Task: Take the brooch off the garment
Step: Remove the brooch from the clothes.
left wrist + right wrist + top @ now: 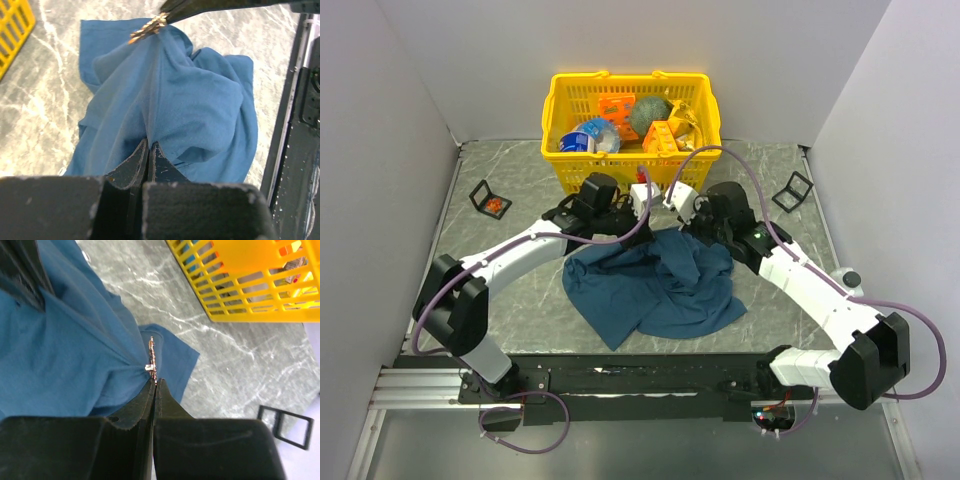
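Note:
The blue garment (660, 280) lies crumpled on the marble table between both arms, with its far edge lifted. The brooch (152, 360) is a thin coppery-orange piece seen edge-on, still pinned in a pulled-up peak of the cloth. My right gripper (155, 383) is shut on the brooch's lower end. In the left wrist view the brooch (146, 28) shows at the right gripper's tips, up top. My left gripper (149, 144) is shut on a fold of the garment (200, 110) and holds it up taut. In the top view the left gripper (625, 225) and right gripper (685, 228) are close together at the cloth's far edge.
A yellow basket (560, 120) of mixed items stands just behind the grippers and also shows in the right wrist view (250, 300). A small black stand (490, 200) with an orange-red item sits at the left. Another black stand (792, 190) sits at the right.

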Action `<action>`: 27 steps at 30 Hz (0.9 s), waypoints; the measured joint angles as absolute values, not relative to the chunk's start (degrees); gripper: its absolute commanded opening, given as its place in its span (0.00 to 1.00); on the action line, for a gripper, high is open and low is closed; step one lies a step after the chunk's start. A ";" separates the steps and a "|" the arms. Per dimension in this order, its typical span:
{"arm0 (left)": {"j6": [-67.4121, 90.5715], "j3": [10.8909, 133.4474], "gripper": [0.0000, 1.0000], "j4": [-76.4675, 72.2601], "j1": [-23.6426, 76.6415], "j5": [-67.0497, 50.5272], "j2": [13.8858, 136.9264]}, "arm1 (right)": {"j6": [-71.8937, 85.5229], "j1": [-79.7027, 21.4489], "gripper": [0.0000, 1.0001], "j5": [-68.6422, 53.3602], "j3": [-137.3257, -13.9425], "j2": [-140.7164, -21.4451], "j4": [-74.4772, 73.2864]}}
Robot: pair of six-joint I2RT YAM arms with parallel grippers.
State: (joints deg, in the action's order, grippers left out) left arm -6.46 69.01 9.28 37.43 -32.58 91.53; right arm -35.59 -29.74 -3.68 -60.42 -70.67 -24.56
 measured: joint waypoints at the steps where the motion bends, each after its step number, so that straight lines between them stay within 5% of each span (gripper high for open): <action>1: -6.42 69.01 0.01 9.30 37.32 -32.14 91.39 | -36.01 -29.87 0.00 -3.09 -60.42 -70.70 -24.82; 23: -6.37 69.80 0.01 9.30 36.32 -27.90 90.70 | -37.63 -32.12 0.00 -5.02 -67.42 -71.72 -39.70; 25: -6.37 69.97 0.07 9.32 36.34 -27.90 90.72 | -37.78 -32.12 0.00 -6.52 -69.91 -72.82 -43.42; 26: -6.37 70.02 0.21 9.34 36.36 -27.92 90.72 | -37.93 -32.12 0.00 -7.38 -71.31 -73.49 -45.60; 27: -6.37 70.06 0.25 9.34 36.42 -27.92 90.72 | -38.17 -32.10 0.00 -8.38 -72.82 -74.32 -48.03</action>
State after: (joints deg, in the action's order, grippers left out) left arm -6.37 70.06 9.34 36.42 -27.92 90.72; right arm -38.17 -32.10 -8.38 -72.82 -74.32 -48.03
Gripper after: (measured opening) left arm 0.056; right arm 0.008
